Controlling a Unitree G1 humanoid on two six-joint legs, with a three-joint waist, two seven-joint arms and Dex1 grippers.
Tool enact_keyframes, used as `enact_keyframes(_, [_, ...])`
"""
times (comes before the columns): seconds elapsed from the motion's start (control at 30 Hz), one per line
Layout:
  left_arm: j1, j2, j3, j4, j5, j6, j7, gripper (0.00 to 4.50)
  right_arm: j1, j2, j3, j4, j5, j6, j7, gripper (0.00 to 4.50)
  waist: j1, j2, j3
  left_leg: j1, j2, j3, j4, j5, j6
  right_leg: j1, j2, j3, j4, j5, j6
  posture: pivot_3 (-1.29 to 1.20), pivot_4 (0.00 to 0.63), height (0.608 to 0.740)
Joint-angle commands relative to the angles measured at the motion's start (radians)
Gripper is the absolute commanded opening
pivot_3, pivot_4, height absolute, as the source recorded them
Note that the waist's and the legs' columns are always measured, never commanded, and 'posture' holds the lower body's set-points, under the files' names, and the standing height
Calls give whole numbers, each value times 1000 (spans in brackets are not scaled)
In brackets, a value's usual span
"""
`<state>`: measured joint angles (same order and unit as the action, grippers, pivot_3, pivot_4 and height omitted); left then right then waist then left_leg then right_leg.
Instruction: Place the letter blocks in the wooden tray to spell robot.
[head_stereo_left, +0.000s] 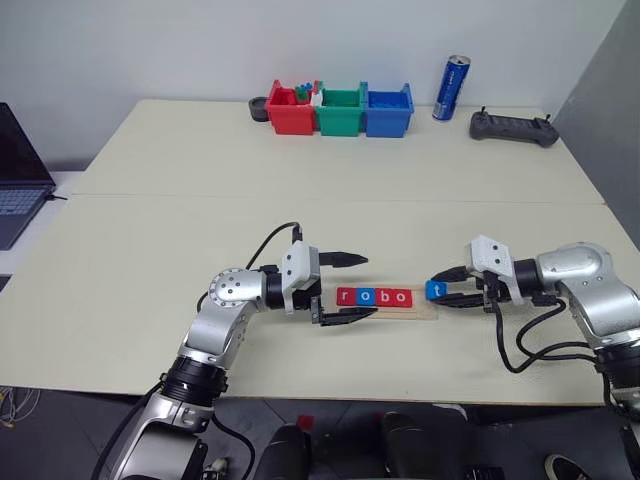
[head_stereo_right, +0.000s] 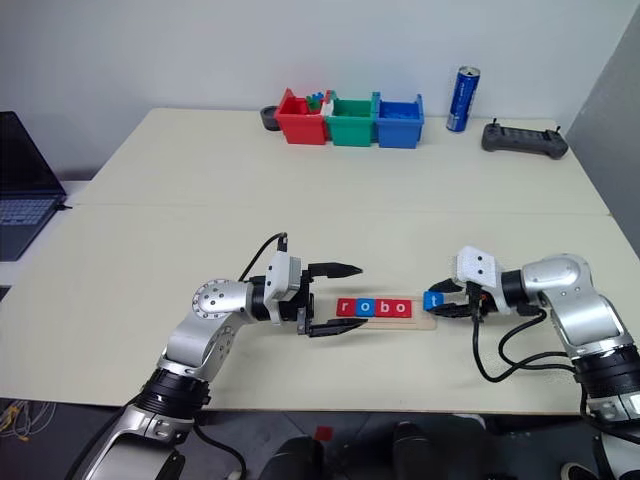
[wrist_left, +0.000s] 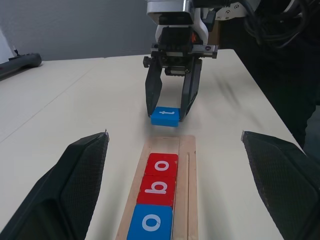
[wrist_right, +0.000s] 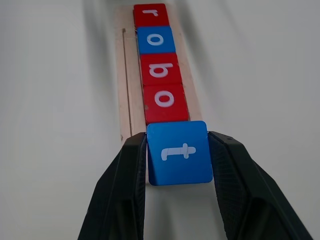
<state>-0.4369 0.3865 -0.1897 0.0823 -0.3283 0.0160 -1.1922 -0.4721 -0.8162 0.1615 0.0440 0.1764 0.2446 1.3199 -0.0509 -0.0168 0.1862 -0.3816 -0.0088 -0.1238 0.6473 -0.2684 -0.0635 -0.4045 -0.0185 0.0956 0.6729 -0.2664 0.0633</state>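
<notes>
Blue t block (wrist_right: 179, 151) in right hand (wrist_right: 177, 165), beside wooden tray (wrist_right: 129, 75).

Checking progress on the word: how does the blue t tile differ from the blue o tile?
The blue t tile is clamped between the right gripper's fingers, just off the wooden tray's end; the blue o tile lies in the tray, second in the row, between red tiles. Both are blue squares with white letters.
</notes>
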Motion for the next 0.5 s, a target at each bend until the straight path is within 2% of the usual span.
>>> enact_keyframes(0.03, [-5,5,6,-26,-7,-17,-5,4500,-10,9,13,-21,-15,-3,-18,1458,0,0,0,0,0,0,0,0,0,0,0,0,0,0,0,0,150,740])
enact_keyframes(0.5, [0,15,8,-37,-9,-12,-3,4500,-62,37,54,62,-48,-27,-14,1458,-2,0,0,0,0,0,0,0,0,0,0,0,0,0,0,0,150,740])
